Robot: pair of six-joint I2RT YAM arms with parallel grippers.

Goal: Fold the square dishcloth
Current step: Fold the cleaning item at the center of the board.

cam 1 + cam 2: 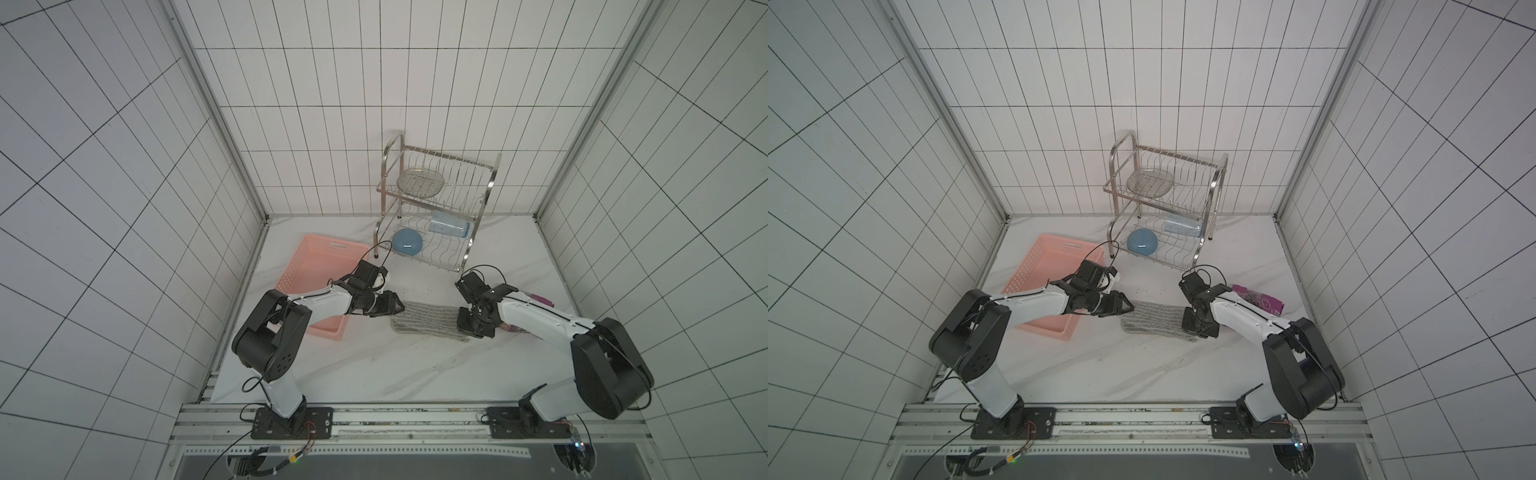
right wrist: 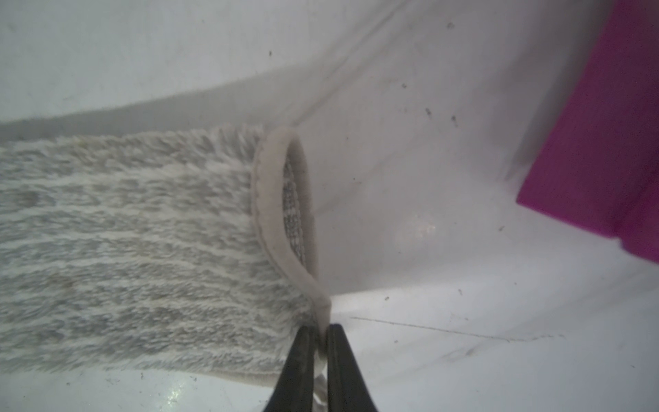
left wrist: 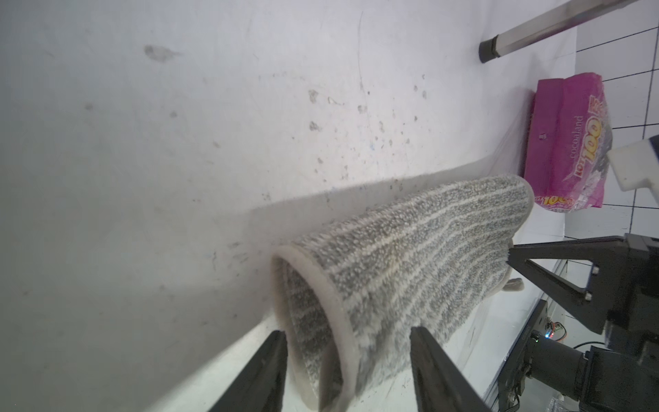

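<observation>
Square dishcloth (image 1: 428, 320) doubled — edges needed aligning.
Right hand (image 2: 321, 326) pinched its 3 o'clock hem; left hand (image 3: 347, 331) straddled 9 o'clock — released.

Left hand (image 3: 347, 333) jaws apart, right hand (image 2: 321, 333) pinched closed

Even soft light, wide-angle edge distortion, blurry right wrist view

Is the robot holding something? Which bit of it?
Yes. The right gripper pinches the dishcloth by its pale edge trim at one end. The left gripper is open around the other end, not gripping.
</observation>
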